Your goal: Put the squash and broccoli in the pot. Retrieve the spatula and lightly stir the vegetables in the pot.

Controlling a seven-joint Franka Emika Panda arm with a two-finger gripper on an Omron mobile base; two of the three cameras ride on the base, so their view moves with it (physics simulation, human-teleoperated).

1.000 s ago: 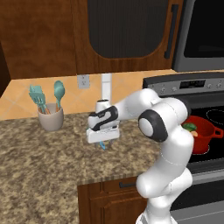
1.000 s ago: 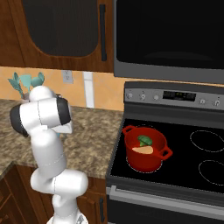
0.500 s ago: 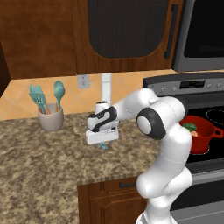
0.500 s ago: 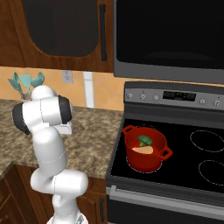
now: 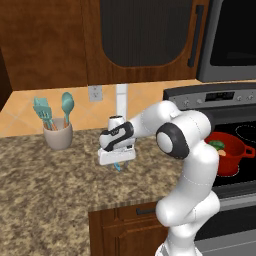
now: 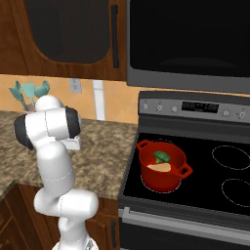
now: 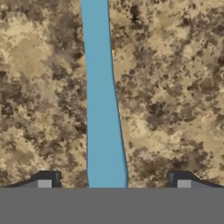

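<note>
The pincer (image 5: pixel 118 165) hung just above the speckled table (image 5: pixel 45 190) at the centre of the left base frame, pointing down. Its two fingertips (image 7: pixel 46 180) stood wide apart at the bottom of the hand frame, with the light-blue spatula (image 7: pixel 103 100) running up between them and touching neither; whether it lay flat on the stone, I could not tell. At the right of the left base frame, the red pot (image 6: pixel 163 166) sat on the black stove (image 6: pixel 219 195), holding the broccoli (image 6: pixel 162 156) and the squash (image 6: pixel 159 167). A beige cup (image 5: pixel 58 134) of teal utensils stood in the left middle.
</note>
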